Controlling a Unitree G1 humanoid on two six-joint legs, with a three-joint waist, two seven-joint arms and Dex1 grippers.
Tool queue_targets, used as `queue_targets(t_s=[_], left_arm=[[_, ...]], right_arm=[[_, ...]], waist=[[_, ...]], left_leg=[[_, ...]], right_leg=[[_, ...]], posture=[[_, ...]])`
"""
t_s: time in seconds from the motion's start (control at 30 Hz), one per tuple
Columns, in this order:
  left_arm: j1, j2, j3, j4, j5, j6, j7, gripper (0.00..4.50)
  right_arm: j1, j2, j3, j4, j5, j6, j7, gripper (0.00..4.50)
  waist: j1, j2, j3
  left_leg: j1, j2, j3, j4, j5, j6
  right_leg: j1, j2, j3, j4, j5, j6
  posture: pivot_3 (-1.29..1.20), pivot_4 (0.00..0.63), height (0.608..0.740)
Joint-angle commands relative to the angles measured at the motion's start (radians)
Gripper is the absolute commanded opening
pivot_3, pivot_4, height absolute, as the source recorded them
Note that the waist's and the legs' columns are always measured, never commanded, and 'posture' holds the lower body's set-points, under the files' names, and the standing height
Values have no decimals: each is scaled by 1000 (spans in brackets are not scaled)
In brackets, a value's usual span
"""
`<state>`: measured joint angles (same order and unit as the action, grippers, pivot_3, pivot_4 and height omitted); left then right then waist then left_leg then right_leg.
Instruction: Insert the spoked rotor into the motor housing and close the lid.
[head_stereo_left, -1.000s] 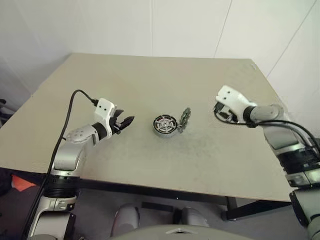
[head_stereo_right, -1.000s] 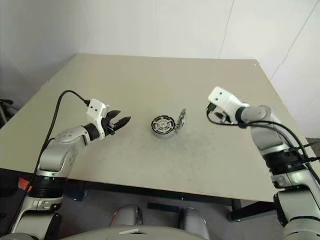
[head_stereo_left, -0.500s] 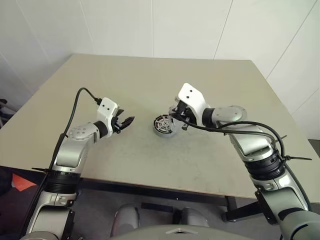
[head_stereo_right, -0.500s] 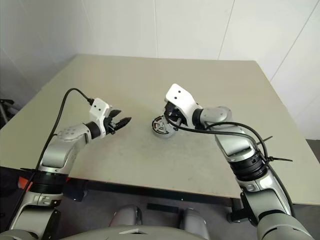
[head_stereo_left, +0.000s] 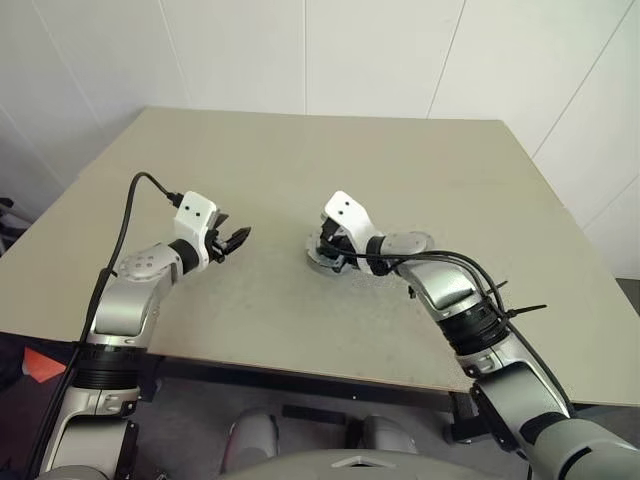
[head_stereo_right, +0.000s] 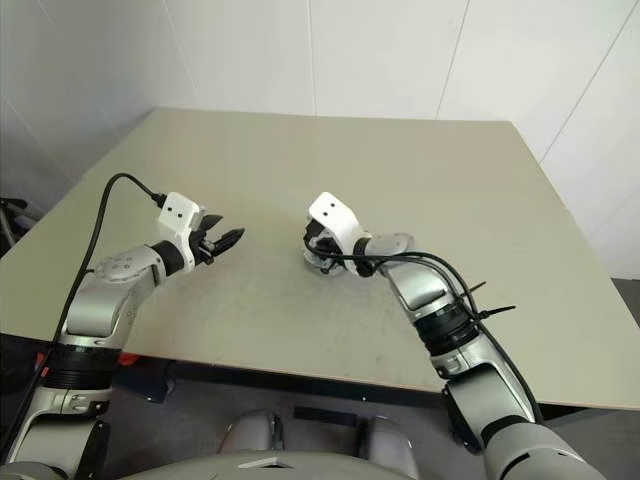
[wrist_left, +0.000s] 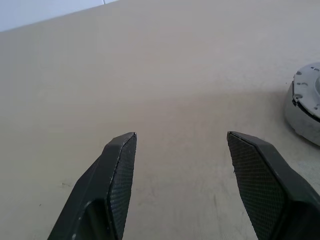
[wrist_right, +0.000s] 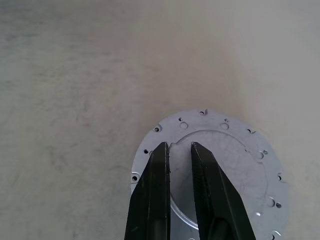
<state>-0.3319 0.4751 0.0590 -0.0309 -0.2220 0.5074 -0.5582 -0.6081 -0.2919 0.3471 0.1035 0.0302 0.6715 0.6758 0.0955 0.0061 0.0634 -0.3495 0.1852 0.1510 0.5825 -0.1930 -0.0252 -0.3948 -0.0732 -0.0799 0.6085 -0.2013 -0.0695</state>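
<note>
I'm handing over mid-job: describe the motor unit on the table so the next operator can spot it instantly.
Start at the beige table: near its middle, between the two arms, lies the motor housing, low and round. The right tool is directly over it, and its lid lies closed on top: a flat silver disc with small holes around its rim. It is the one loose object on the table.

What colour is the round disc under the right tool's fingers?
Pale silver-grey metal disc dotted with small holes, best in the right wrist view.
</note>
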Motion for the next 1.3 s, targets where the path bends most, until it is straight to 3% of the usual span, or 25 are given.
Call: queue_targets(t_s=[0.03, 0.33, 0.57, 0.7, 0.77, 0.97, 1.3], left_arm=[[-19, 8, 12, -38, -4, -10, 5, 3059], [-40, 17, 18, -13, -3, -17, -2, 3059], [-50, 7, 1, 28, 15, -59, 0, 3059], [-56, -4, -19, 34, 21, -65, -4, 3059], [-59, -5, -23, 37, 22, -66, -5, 3059], [-57, 1, -21, 38, 23, -63, -12, 3059], [-51, 6, -17, 33, 26, -59, -11, 3059]], right_arm=[[3, 46, -35, 109, 13, -31, -30, 697], [42, 66, -83, 182, 20, -112, -32, 697], [15, 55, -177, 92, 100, -131, 4, 697], [12, 50, -178, 112, 85, -198, 4, 1606], [16, 50, -177, 119, 86, -209, 9, 2324], [31, 55, -163, 117, 75, -216, 6, 4429], [65, 51, -106, 150, 21, -232, -5, 4474]], waist=[[-1, 0, 0], [0, -3, -2], [0, -3, -2], [0, -3, -2], [-1, -3, -2], [-1, -3, -2], [-1, -3, -2]], left_leg=[[1, 0, 0, 0, 0, 0], [17, 0, 0, -1, -1, 2], [15, 0, 0, -1, -1, 2], [8, 0, 0, -1, 0, 0], [2, 0, 0, -1, 0, 0], [-2, 0, 0, -1, 0, 0], [0, 0, 0, -1, 0, 0]], right_leg=[[1, 0, 0, 0, 0, 0], [16, 0, 0, -1, -4, 7], [16, 0, 0, -2, -4, 7], [7, 0, 0, -1, -3, 5], [2, 0, 0, -1, 0, -1], [-1, 0, 0, -1, 0, -1], [0, 0, 0, -1, 0, -1]], posture=[[0, 0, 740], [0, 0, 740], [0, 0, 740], [0, 0, 740], [0, 0, 740], [0, 0, 740], [0, 0, 740]])
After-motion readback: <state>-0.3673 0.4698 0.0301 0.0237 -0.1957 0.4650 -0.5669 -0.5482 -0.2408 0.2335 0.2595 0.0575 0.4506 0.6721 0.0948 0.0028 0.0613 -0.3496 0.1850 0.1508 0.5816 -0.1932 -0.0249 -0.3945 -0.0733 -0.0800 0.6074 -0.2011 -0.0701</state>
